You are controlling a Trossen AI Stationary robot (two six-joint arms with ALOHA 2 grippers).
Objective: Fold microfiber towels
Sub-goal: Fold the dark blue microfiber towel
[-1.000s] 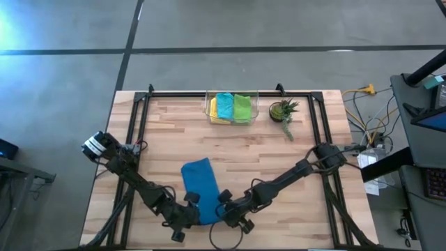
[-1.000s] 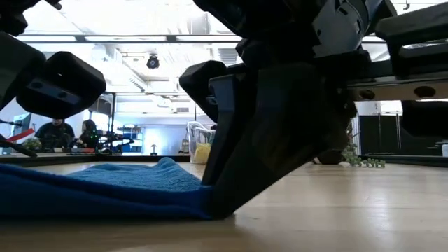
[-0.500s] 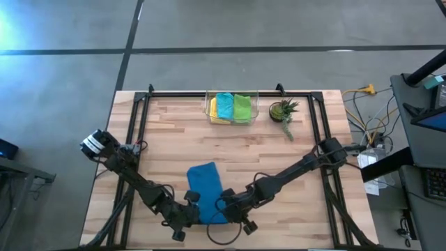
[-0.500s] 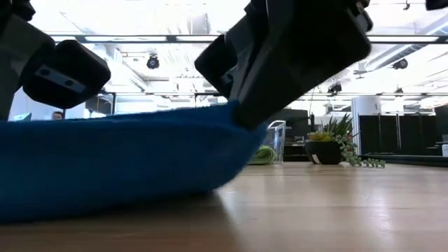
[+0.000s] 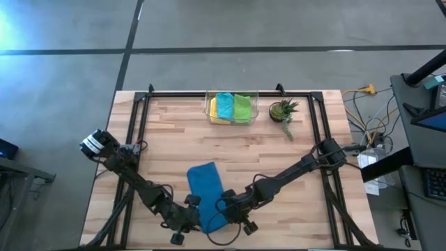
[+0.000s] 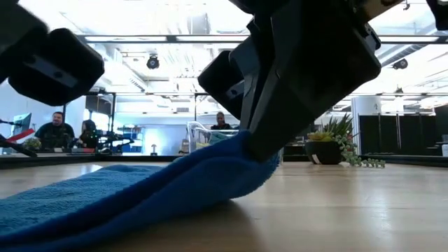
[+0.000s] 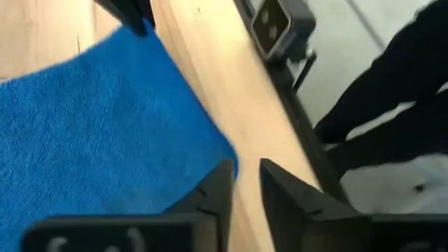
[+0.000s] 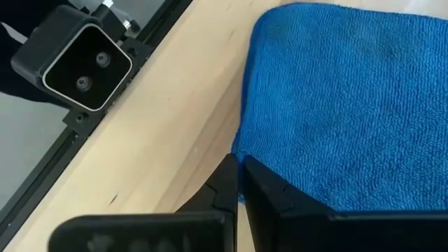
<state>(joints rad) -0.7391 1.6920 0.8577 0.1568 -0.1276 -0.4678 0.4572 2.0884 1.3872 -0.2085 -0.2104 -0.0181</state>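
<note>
**Blue towel at the front edge, both grippers on it**

Worktop: pale butcher-block wooden worktop (image 5: 174,139) with a black rail frame, on a grey concrete floor. Blue microfiber towel (image 5: 207,192) lies near the middle of the front edge. Right gripper (image 8: 240,183), fingers pinched together on the towel's front corner, holds that corner raised off the wood. Left gripper (image 7: 243,183), fingers slightly parted, sits at the towel's other front corner, gripping nothing visible. Clear plastic bin (image 5: 231,108) at mid back edge holds yellow, teal and lime cloths; small green potted plant (image 5: 281,110) beside it. Behind: bright open room, seated people at desks.
</note>
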